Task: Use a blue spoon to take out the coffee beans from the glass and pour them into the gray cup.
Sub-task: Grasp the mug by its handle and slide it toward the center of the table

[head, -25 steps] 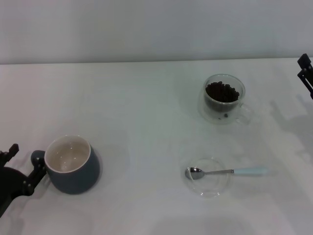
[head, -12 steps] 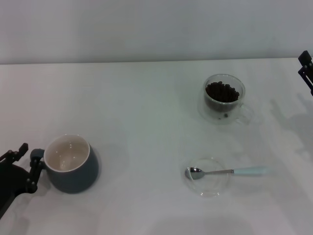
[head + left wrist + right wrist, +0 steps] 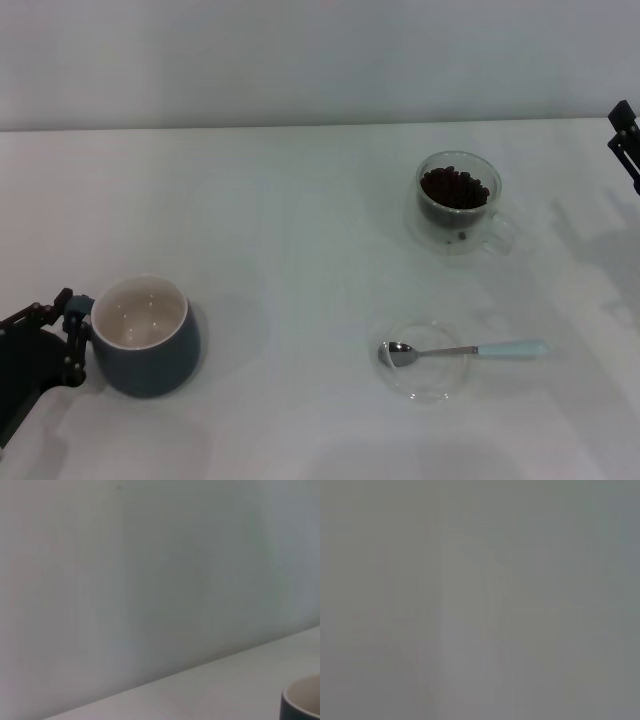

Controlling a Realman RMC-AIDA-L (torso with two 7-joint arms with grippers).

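Observation:
The gray cup (image 3: 147, 338) stands at the front left, its cream inside bare; its rim also shows in the left wrist view (image 3: 303, 703). My left gripper (image 3: 66, 338) is at the cup's left side, its closing fingers either side of the loop handle. The glass (image 3: 458, 203) with coffee beans (image 3: 455, 187) stands at the back right. The blue spoon (image 3: 462, 350) lies with its bowl on a clear glass saucer (image 3: 428, 364) and its pale handle pointing right. My right gripper (image 3: 625, 140) is only partly in view at the right edge, away from everything.
The white table (image 3: 300, 230) ends at a plain wall behind. The right wrist view shows only a blank grey surface.
My left gripper has moved right, toward the gray cup, and its fingers now stand around the handle. The cup, glass and spoon have stayed put.

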